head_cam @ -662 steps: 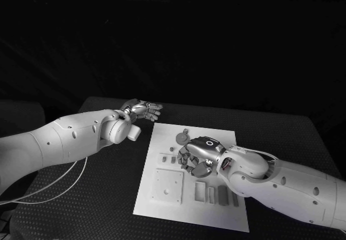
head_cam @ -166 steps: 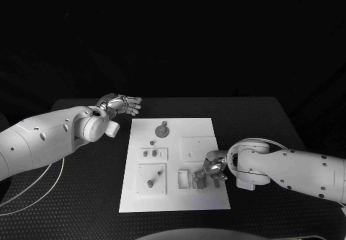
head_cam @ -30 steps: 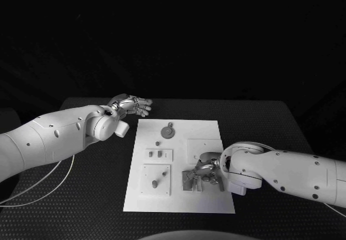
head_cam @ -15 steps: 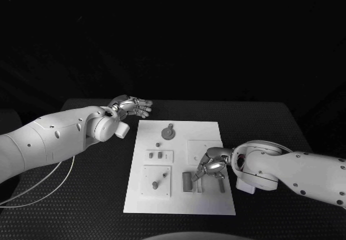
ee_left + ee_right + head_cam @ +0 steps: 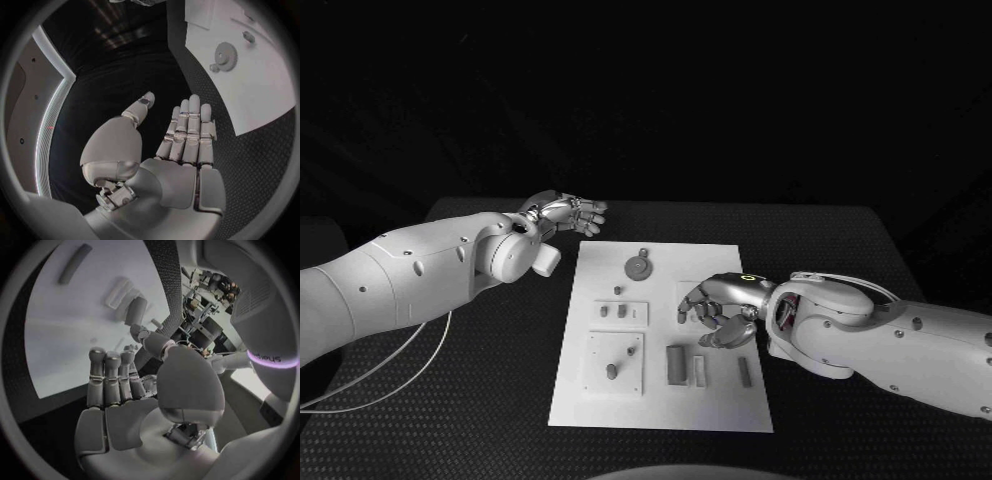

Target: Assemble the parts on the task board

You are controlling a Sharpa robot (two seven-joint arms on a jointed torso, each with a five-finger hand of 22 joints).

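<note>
Board (image 5: 721,262) white, grey parts (image 5: 679,365) in recesses | right robot hand (image 5: 720,311) empty, fingers apart | left robot hand (image 5: 568,213) empty, spread

Both arms are smooth white shells dotted with small dark screw holes. Behind the left hand (image 5: 568,214) sits a round white wrist housing, with thin pale cables trailing beneath. The right hand (image 5: 721,310) is silver, segmented, with a small green light.
</note>
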